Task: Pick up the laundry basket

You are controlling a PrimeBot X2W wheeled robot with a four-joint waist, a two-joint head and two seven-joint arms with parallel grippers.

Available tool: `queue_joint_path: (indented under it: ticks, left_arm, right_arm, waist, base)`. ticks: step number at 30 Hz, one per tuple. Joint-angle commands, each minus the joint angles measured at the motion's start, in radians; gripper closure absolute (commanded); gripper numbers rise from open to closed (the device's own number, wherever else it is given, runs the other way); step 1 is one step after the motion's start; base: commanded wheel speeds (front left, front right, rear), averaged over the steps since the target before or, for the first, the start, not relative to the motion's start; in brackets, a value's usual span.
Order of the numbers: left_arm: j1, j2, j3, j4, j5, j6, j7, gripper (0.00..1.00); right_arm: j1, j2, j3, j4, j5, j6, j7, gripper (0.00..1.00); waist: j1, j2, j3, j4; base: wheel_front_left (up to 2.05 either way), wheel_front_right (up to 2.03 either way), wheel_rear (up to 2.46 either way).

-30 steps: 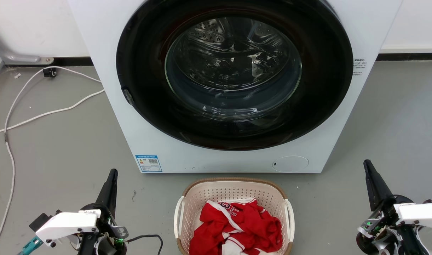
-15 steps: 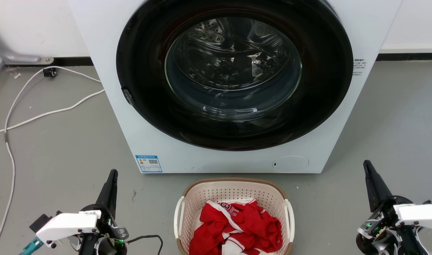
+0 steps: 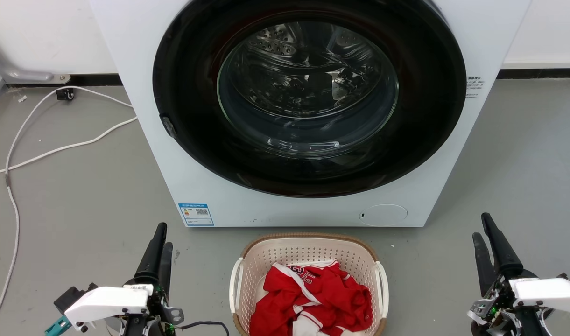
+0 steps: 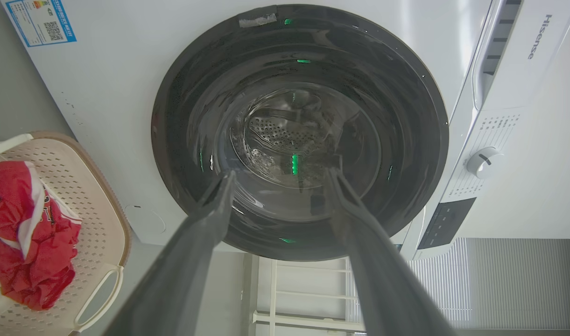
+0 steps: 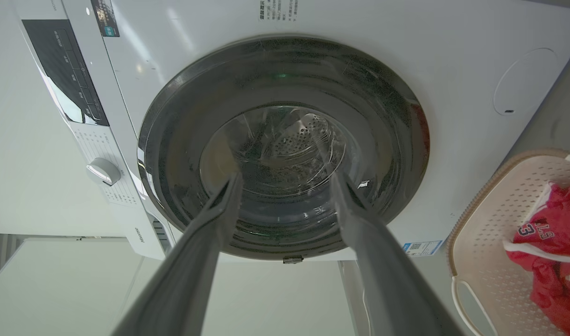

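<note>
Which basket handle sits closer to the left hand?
The white handle on the laundry basket's left side in the head view: it faces the left hand. The other handle is across the basket, toward the right hand.

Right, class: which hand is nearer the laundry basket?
Left. The left hand is open, left of the laundry basket and apart from it; the right hand, also open, is farther off on its right.

Right gripper (image 5: 285, 176) spread wide, washing machine (image 5: 453, 70) ahead, laundry basket (image 5: 490, 233) at left
</note>
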Motion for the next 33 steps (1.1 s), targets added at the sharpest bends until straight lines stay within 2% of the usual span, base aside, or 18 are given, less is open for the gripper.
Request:
queue_joint_path:
  ticks: [1,20,21,33]
  left_arm:
    - [-0.028,0.005,-0.01,-0.029,0.032,-0.002,-0.014,0.0]
    - [-0.016,0.003,-0.071,-0.088,0.485,-0.001,-0.091,0.0]
    - [-0.012,0.003,-0.084,-0.091,0.552,0.004,-0.102,0.0]
    - [-0.012,0.003,-0.133,-0.092,0.781,0.035,-0.142,0.0]
  right_arm:
    - [-0.012,-0.009,0.005,-0.025,-0.04,0.0,-0.014,0.0]
    - [0.008,-0.004,0.021,-0.088,-0.569,0.0,-0.092,0.0]
    - [0.013,-0.003,0.027,-0.088,-0.635,0.0,-0.103,0.0]
    - [0.011,-0.001,0.059,-0.074,-0.854,0.0,-0.136,0.0]
  waist:
    - [0.0,0.0,0.001,0.0]
    - [0.0,0.0,0.002,0.003]
    - [0.0,0.0,0.001,0.004]
    - [0.0,0.0,0.007,0.007]
  base:
    - [0.0,0.0,0.0]
    - [0.0,0.0,0.0]
    - [0.0,0.0,0.0]
    - [0.0,0.0,0.0]
